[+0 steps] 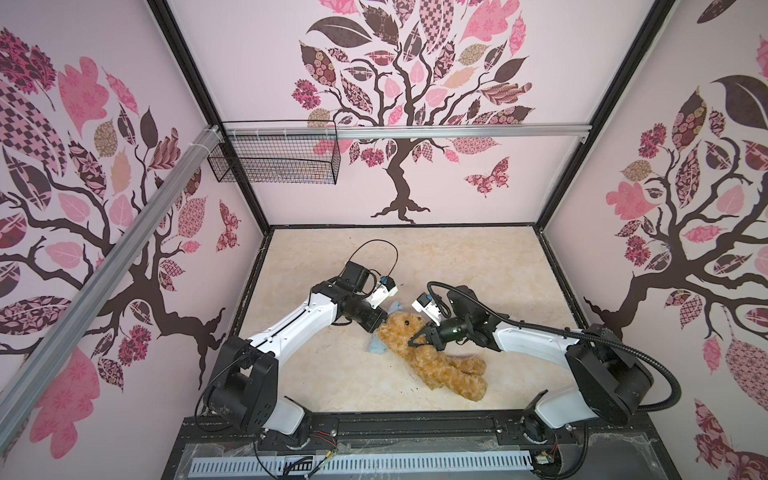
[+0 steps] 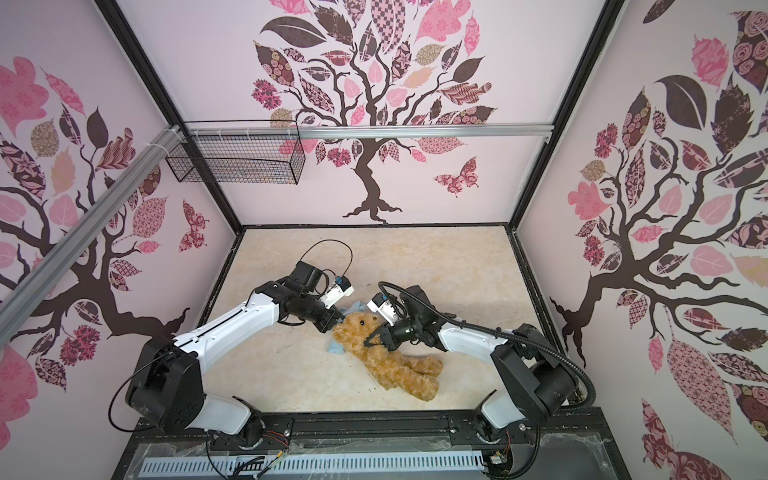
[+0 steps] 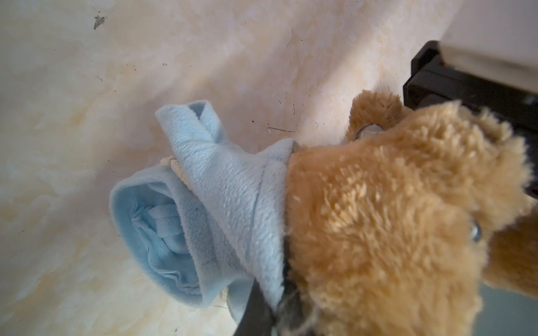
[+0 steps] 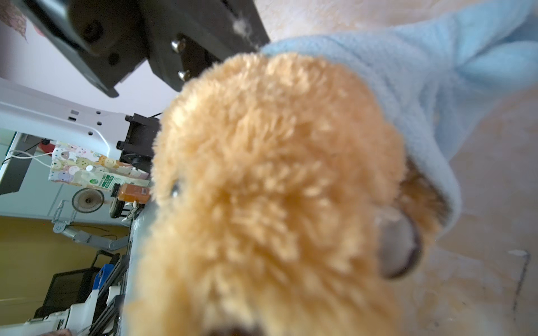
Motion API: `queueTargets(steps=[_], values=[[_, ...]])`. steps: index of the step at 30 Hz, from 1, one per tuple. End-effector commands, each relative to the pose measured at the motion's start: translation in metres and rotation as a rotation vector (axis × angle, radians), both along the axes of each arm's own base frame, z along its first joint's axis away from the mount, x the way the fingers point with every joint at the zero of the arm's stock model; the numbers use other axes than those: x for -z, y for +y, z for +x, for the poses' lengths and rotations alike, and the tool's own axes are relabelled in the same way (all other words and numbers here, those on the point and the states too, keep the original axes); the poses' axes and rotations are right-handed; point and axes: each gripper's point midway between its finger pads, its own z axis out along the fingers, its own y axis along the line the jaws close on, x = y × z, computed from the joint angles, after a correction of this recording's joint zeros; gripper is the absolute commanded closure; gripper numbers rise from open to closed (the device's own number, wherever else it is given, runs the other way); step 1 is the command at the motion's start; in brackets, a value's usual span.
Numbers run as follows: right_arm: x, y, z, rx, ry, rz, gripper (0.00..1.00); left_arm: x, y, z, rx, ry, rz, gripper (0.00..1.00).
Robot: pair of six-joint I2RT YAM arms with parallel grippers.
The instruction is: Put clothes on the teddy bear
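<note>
trouble spot is the collar. the light-blue fleece shirt (image 3: 221,203) sits bunched on the crown of the teddy bear (image 1: 432,353), barely capping the head, with the rest rolled into a loose tube behind it. the bear lies on its side near the middle of the marbled table (image 1: 457,257), head by the left arm's wrist, legs angled toward the right arm's base.

left gripper (image 3: 272,302) is clamped tight on the shirt's hem right at the bear's head. right gripper (image 1: 415,337) is dug into the fur at the side of the head, jaws nearly together. in the right wrist view one grey pad (image 4: 398,244) sits by the hem and an ear, but whether it's pinching fleece, plush or nothing can't be told.

what could go wrong: the head looks wider than that opening and nothing pins the body. so a hard pull probably drags the whole bear across the table instead of sliding the shirt down. fleece on shaggy pile will likely cling and bunch, and an ear could snag the hem. if the right side only has fur, the collar goes on lopsided, or the thin hem slips out of the left jaws.

textures: the shirt is soft, nubby, stretchy-looking fleece. the bear is golden-brown, shaggy and squashy, round-headed with stubby limbs. the table is smooth and a bit scuffed.
</note>
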Motion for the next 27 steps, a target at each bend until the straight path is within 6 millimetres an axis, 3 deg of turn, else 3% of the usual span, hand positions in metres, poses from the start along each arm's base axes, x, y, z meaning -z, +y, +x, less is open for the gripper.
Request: queueTargets(steps=[1,7,13,20,27], values=[[0.016,-0.004,0.014,0.083,0.015,-0.050,1.00,-0.001,-0.003,-0.007,0.024,0.000,-0.023,1.00],[0.051,-0.014,0.024,0.171,0.056,-0.178,1.00,-0.004,-0.007,-0.009,0.016,0.020,-0.048,1.00],[0.061,-0.011,0.028,0.206,-0.019,-0.261,1.00,-0.001,-0.019,-0.008,-0.021,0.080,-0.058,1.00],[0.054,0.000,0.032,0.244,-0.133,-0.249,1.00,0.000,-0.035,-0.002,-0.092,0.134,-0.060,0.96],[0.044,0.013,0.022,0.201,-0.231,-0.165,1.00,-0.015,-0.051,0.013,-0.199,0.168,-0.163,0.90]])
